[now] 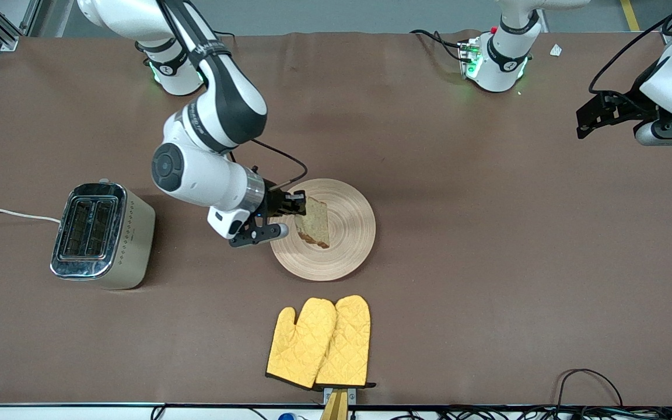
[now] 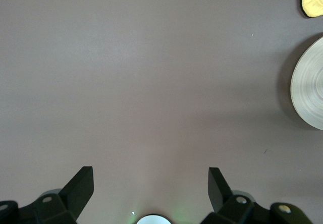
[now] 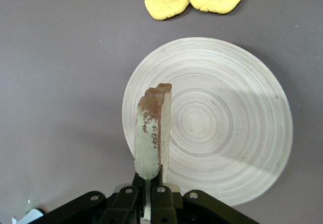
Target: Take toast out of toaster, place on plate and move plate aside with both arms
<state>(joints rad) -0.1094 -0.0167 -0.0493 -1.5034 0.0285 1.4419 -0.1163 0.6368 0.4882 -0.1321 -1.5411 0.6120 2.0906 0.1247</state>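
Note:
My right gripper [image 1: 296, 205] is shut on one end of the toast [image 1: 314, 224], a speckled tan slice with a darker crust. The slice hangs edge-on and tilted over the part of the round beige plate [image 1: 350, 224] toward the right arm's end. In the right wrist view the toast [image 3: 151, 133] sticks out from the right gripper [image 3: 150, 182] over the ringed plate [image 3: 227, 123]. The slice does not touch the plate. My left gripper [image 1: 585, 122] waits open and empty over bare table at the left arm's end. Its wrist view shows the left gripper [image 2: 150, 183] with the plate's rim [image 2: 309, 90] and a corner of a yellow mitt far off.
A steel toaster [image 1: 101, 233] with a white cord stands at the right arm's end of the table. Two yellow quilted oven mitts [image 1: 321, 341] lie nearer the front camera than the plate, close to the table's edge. Brown cloth covers the whole table.

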